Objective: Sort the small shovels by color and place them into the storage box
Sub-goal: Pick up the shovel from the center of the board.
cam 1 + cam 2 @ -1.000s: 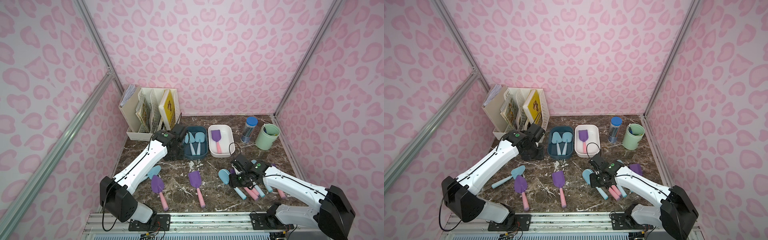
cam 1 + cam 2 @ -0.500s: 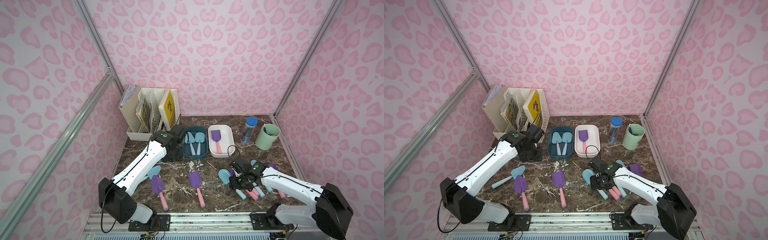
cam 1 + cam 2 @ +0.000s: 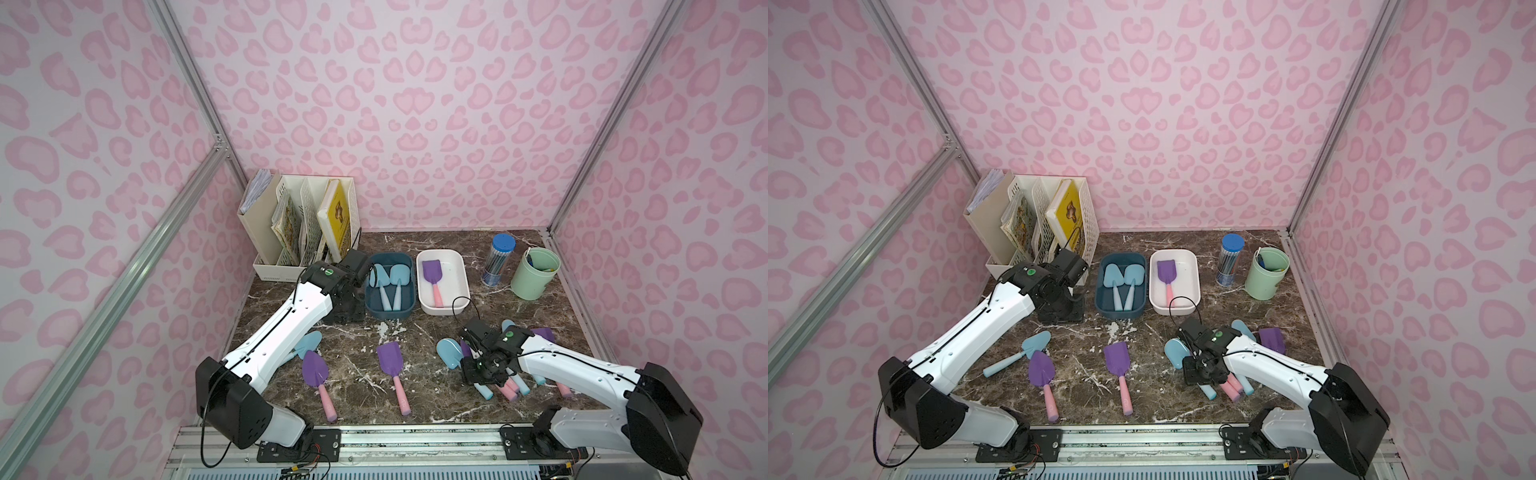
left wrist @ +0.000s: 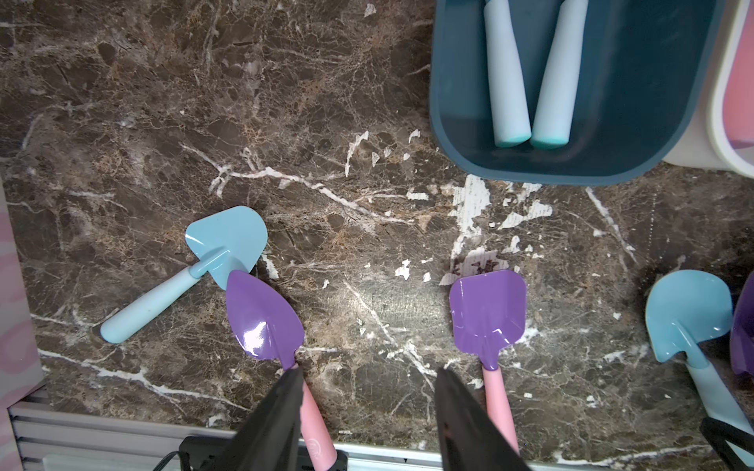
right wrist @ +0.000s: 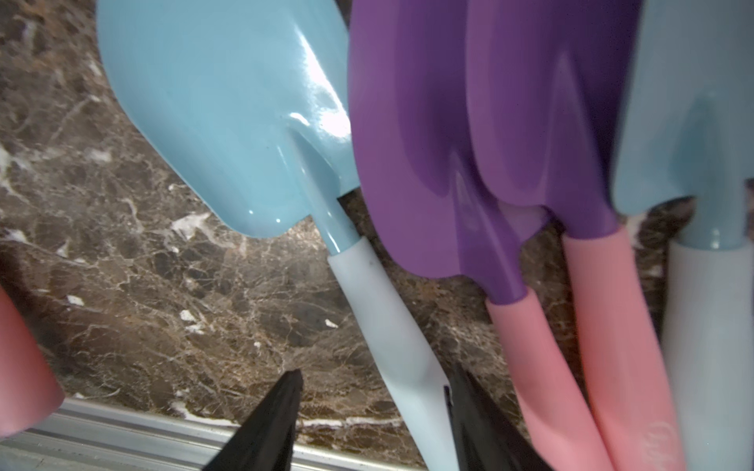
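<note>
Lying between the right fingers (image 5: 269, 428) is a blue shovel handle (image 5: 387, 338).

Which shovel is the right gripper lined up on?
The round-bladed light blue shovel on the pile's edge: its handle alone runs between the right gripper's open jaws. The purple shovels lie outside.

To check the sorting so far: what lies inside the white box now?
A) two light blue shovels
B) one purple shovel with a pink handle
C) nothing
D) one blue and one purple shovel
B: the white box holds a single purple shovel, while the two light blue shovels lie in the dark blue box.
</note>
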